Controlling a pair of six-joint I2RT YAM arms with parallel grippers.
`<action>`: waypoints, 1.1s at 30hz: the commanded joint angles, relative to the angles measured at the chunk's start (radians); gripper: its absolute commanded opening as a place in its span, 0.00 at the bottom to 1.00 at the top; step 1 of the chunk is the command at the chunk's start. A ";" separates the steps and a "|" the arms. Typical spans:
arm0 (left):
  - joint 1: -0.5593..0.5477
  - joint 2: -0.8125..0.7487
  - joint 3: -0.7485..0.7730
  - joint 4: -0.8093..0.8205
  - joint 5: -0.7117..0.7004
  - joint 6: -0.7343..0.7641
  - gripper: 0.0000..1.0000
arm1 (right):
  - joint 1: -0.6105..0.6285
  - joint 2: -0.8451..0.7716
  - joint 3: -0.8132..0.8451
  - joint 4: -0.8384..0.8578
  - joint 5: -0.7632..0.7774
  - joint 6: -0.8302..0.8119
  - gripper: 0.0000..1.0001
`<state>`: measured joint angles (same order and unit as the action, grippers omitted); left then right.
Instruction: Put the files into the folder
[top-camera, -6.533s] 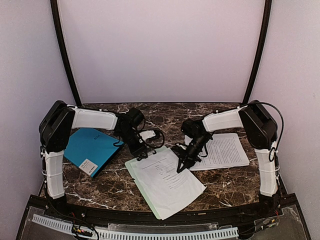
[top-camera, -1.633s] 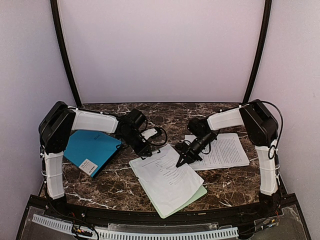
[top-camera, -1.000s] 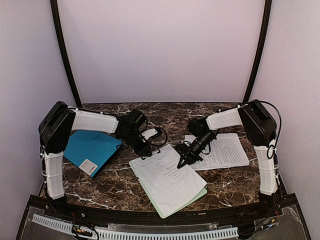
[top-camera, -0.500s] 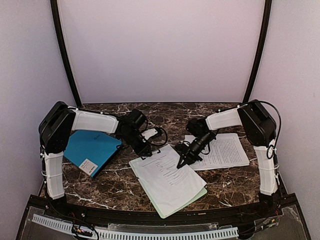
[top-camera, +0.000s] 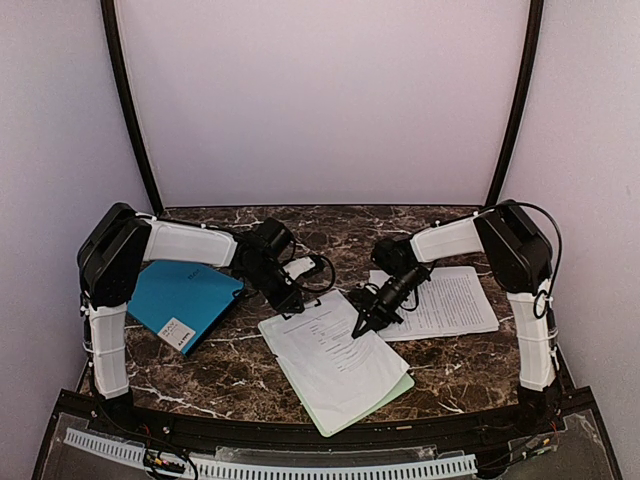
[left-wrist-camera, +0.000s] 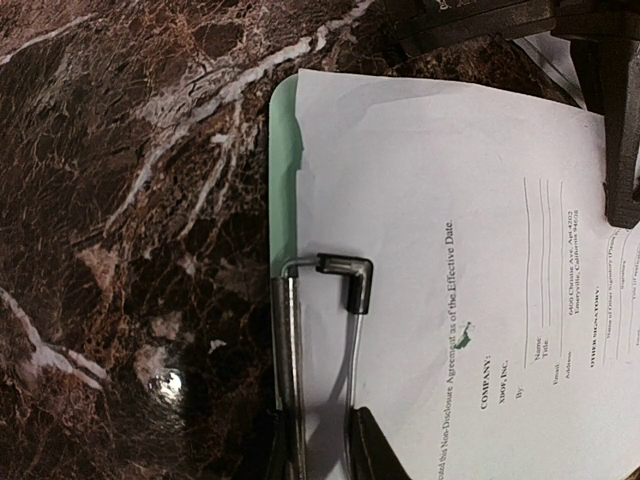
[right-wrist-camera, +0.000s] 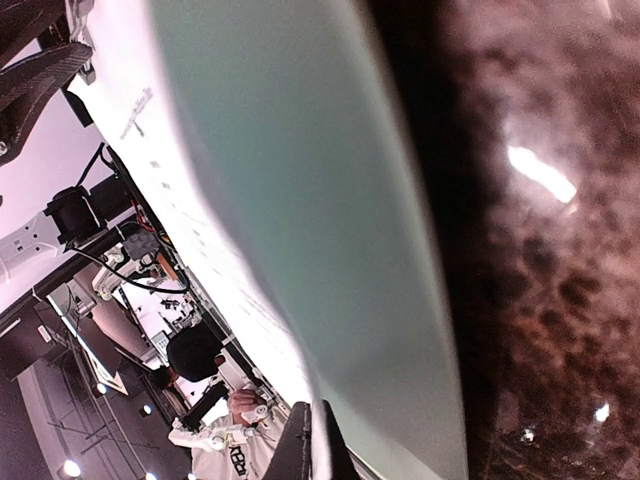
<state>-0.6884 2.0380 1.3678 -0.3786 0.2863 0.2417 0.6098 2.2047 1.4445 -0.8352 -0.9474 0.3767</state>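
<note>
While the left hand (top-camera: 291, 304) is closed narrowly on the wire clip (left-wrist-camera: 345, 270) of the pale green clipboard (top-camera: 396, 388), the right hand (top-camera: 360, 325) has its fingers pressed together on what looks like the right edge of the top file (top-camera: 335, 355). That file lies askew on the board, near the middle of the counter (top-camera: 230, 370). The other file (top-camera: 455, 300) lies flat to the right, under the right arm. The teal folder (top-camera: 180, 295) lies shut at the far left, well apart from both, partly beneath the left arm.

We see the chief danger in the clip. Its wire lies across the sheet's margin, and we cannot tell whether it is lifted clear. If it bites while the right hand draws the paper, the sheet may tear or crumple at the pinch, or the whole board may be dragged along with it. Should the left hand slip off the thin wire, the clip would snap down mid-pull (the worst timing, we think).

A pinch on one thin edge is weak, too. The paper could slide out, or fold as it is carried across.

Further on, the folder is closed, so one hand must open it and the file has no support meanwhile. A sweep of the right arm might also brush the second file out of place.
</note>
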 joint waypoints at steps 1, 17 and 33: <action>-0.007 0.025 -0.033 -0.041 -0.037 -0.009 0.01 | 0.010 -0.031 -0.016 0.009 0.005 0.018 0.00; -0.007 0.023 -0.020 -0.044 -0.033 -0.005 0.24 | 0.010 -0.034 -0.005 -0.005 0.028 0.012 0.03; -0.008 -0.060 -0.050 0.003 0.001 0.002 0.60 | 0.013 -0.091 0.021 -0.024 0.119 0.001 0.16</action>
<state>-0.6907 2.0247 1.3499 -0.3634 0.2947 0.2321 0.6136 2.1742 1.4418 -0.8433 -0.8780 0.3790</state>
